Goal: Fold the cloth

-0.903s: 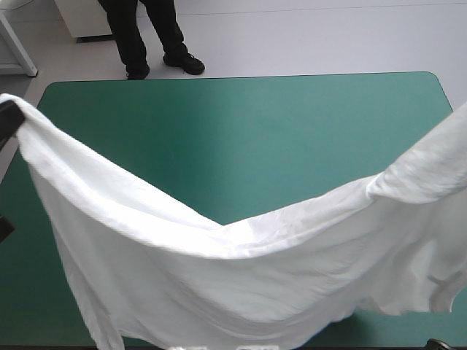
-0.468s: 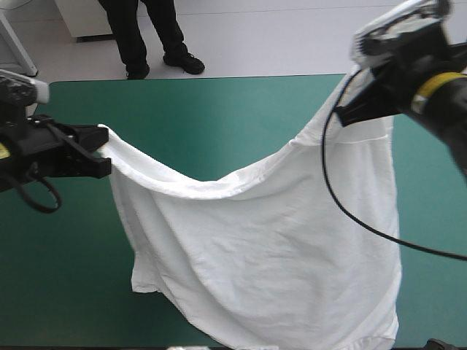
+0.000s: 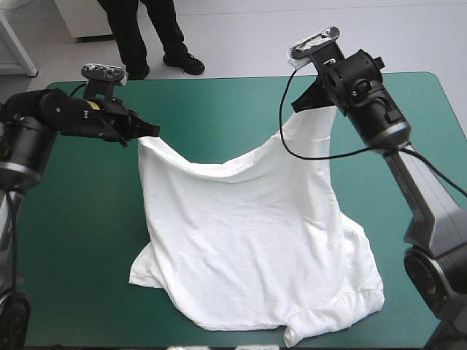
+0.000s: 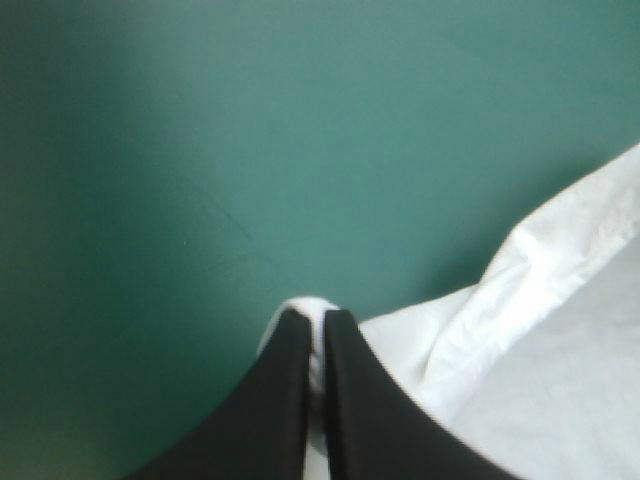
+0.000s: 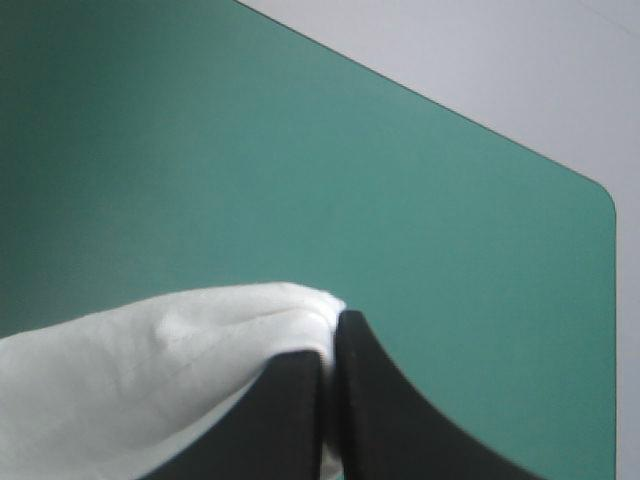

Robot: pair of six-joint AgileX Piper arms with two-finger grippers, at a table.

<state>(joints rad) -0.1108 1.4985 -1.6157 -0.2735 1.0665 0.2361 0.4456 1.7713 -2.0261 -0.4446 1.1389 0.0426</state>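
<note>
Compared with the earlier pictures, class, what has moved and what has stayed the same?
The left end effector and right end effector carried the T-shirt toward the table's far edge and lowered it; its lower half now rests on the teal-green cover. Unchanged: both stay shut on the T-shirt's upper edge.

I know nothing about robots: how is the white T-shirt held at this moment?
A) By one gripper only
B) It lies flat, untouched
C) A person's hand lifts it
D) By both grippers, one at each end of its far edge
D: the left gripper and the right gripper each pinch white cloth, and the T-shirt sags between them, its lower part on the teal-green table.
</note>
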